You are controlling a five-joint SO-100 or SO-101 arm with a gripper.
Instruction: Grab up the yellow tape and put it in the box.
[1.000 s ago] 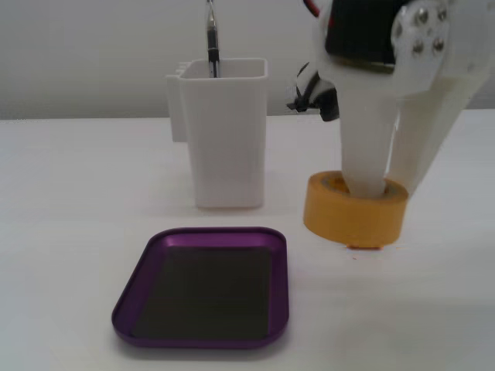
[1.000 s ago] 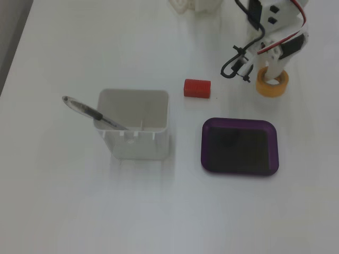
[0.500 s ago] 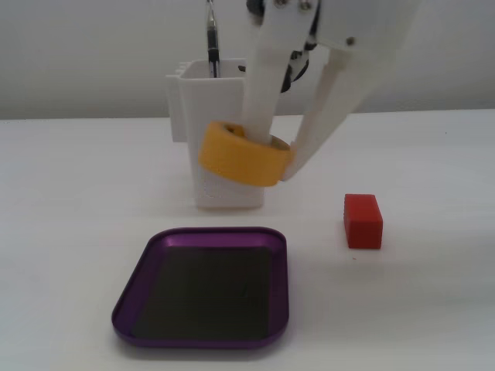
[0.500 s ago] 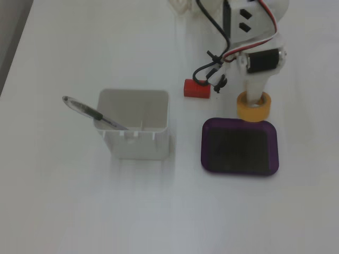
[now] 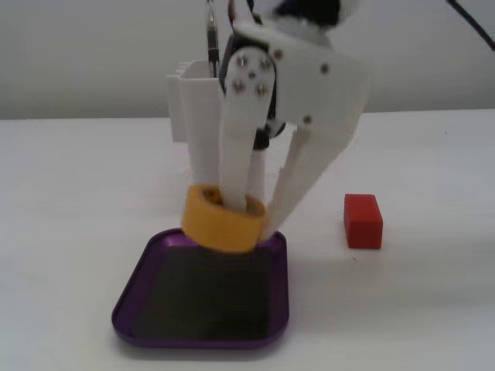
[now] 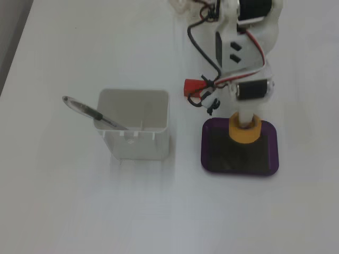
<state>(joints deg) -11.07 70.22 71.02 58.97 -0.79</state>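
Observation:
The yellow tape [image 5: 220, 220] is a thick yellow-orange roll held tilted over the far edge of the purple box [image 5: 143, 274]. My white gripper [image 5: 251, 216] is shut on the roll, one finger [image 5: 236, 166] down through its hole and the other outside its right wall. In the other fixed view the tape [image 6: 244, 131] hangs over the top edge of the box [image 6: 212, 159], under my gripper [image 6: 244, 123]. Whether the roll touches the box's rim I cannot tell. The box's dark bottom holds nothing.
A small red block [image 5: 363, 220] lies on the white table to the right of the box; it shows beside the arm's wires [image 6: 189, 87] in the other fixed view. A tall white container [image 6: 135, 129] with a pen [image 6: 92, 112] stands to the left.

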